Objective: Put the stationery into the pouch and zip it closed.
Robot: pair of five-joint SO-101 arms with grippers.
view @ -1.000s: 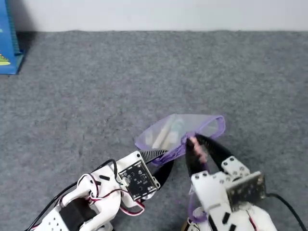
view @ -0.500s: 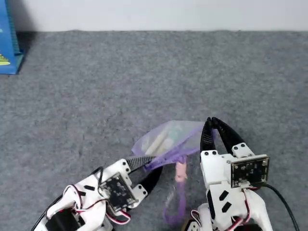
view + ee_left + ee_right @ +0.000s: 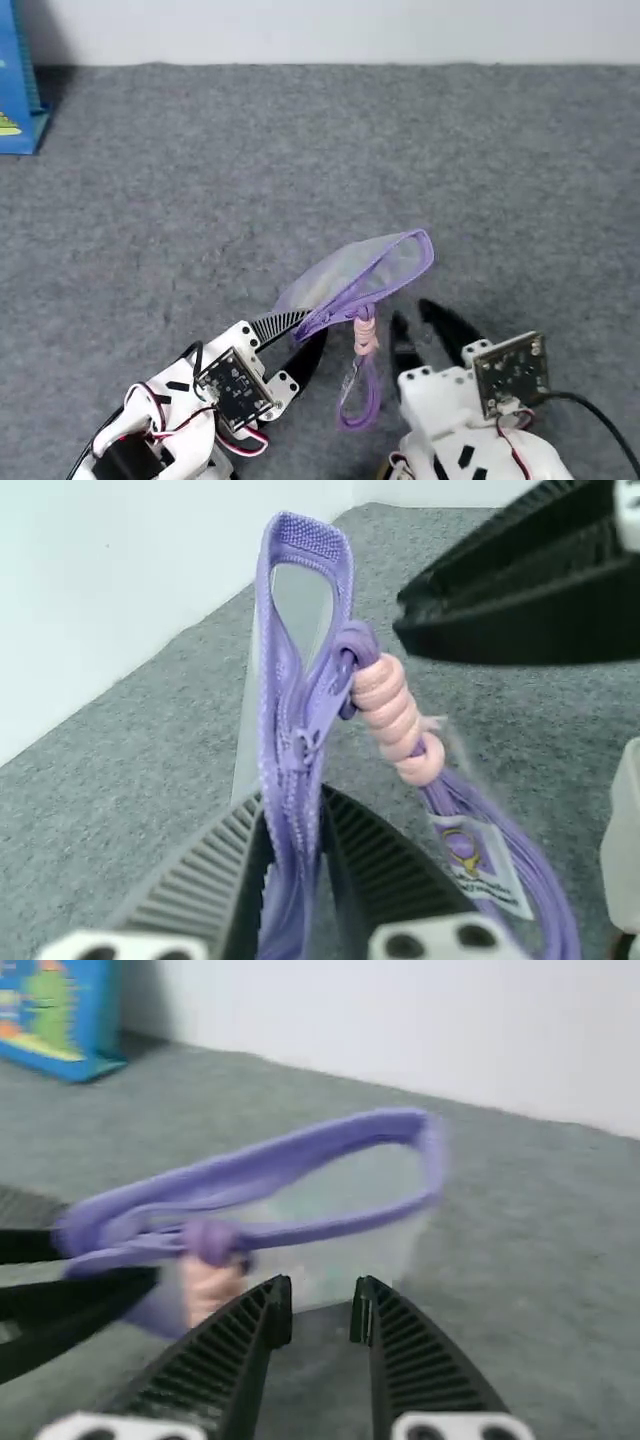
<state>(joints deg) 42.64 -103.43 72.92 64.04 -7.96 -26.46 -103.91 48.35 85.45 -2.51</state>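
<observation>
Firmly, the left gripper (image 3: 295,335) pinches the purple pouch (image 3: 365,270) by its zipper edge. Just beside its pink coiled zipper pull (image 3: 366,335), the right gripper (image 3: 425,322) hangs parted and empty.

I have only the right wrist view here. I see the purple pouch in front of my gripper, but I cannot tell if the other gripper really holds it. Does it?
Observer: Yes. In the left wrist view the left gripper is shut on the zipper edge of the pouch.
Operator: Does the right gripper touch the pouch?
Observer: No. In the high view it is open and apart from the pouch, on the side toward the arm bases.
Operator: What is under the pink coil?
Observer: A purple cord loop hangs from it, between the two grippers.
</observation>
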